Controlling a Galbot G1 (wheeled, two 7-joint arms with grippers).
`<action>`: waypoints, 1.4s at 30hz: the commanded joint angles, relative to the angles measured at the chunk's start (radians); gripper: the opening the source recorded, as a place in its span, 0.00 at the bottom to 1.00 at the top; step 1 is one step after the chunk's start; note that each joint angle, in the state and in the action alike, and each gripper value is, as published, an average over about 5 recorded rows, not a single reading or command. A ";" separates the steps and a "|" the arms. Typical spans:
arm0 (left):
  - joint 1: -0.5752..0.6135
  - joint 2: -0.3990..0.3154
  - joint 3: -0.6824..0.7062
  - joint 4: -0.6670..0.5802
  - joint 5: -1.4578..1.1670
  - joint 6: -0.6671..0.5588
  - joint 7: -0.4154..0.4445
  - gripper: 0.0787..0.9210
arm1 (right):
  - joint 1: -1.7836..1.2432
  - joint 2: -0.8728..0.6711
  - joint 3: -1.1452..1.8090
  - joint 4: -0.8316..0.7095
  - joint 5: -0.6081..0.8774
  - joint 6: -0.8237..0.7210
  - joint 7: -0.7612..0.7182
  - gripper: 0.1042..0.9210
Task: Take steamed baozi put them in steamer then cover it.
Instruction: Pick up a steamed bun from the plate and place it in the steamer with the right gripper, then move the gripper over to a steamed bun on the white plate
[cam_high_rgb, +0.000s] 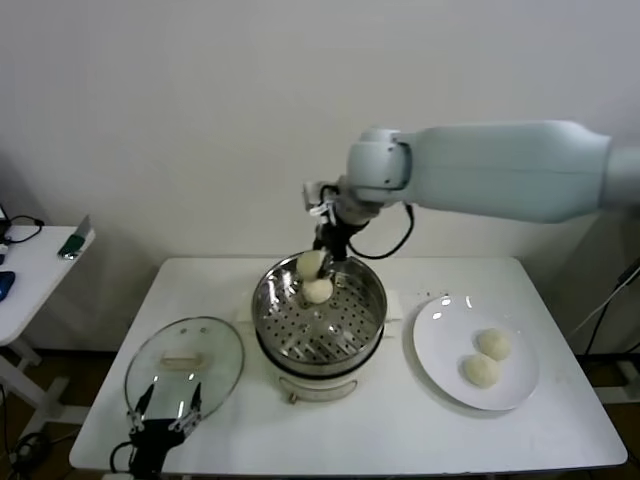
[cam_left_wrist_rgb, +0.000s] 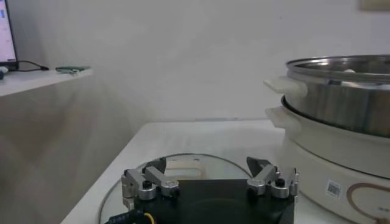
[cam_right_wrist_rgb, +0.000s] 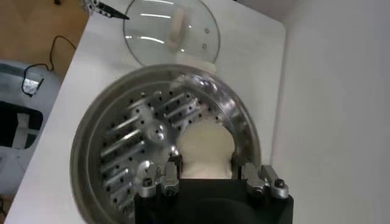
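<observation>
Steel pot: the steamer (cam_high_rgb: 318, 322) sits mid-surface, its perforated tray open to the air; one baozi already lies on the tray (cam_high_rgb: 318, 291) toward 12 o'clock.
Right claw: (cam_high_rgb: 330, 247) closed on a second baozi (cam_high_rgb: 311, 263), holding it over the far rim of the pot at about 12 o'clock; in the right wrist view the bun (cam_right_wrist_rgb: 204, 146) sits between the two fingers, just above the inner wall.
Right arm pose: reaches in from 3 o'clock, forearm level above the surface, wrist bent so the claw points steeply down.
Left claw: (cam_high_rgb: 167, 414) fingers spread wide, gripping nothing, parked at 7 o'clock by the near edge of the glass lid (cam_high_rgb: 184, 366).
Plate: white plate (cam_high_rgb: 432, 362) at 3 o'clock of the pot, with two baozi left on it (cam_high_rgb: 493, 343), (cam_high_rgb: 482, 370).
Risk, release point: the held bun hangs close to the rim; let go here, it could catch the steel edge and roll out behind the pot.
Risk, crowding: dropped straight down, it may land on the bun beneath and stick or squash.
Risk, grip: soft dough may cling to the fingers on opening.
Risk, lid: covering too early would leave two buns out.
</observation>
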 joint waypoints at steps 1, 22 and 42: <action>0.000 -0.001 -0.001 0.004 -0.001 0.000 -0.001 0.88 | -0.183 0.135 0.034 -0.080 -0.017 -0.055 0.093 0.54; -0.005 -0.004 0.005 0.010 0.003 0.002 -0.001 0.88 | -0.251 0.117 0.036 -0.106 -0.087 -0.076 0.140 0.84; -0.027 -0.003 0.018 0.004 0.021 0.023 0.006 0.88 | 0.337 -0.674 -0.474 0.239 -0.319 0.229 -0.284 0.88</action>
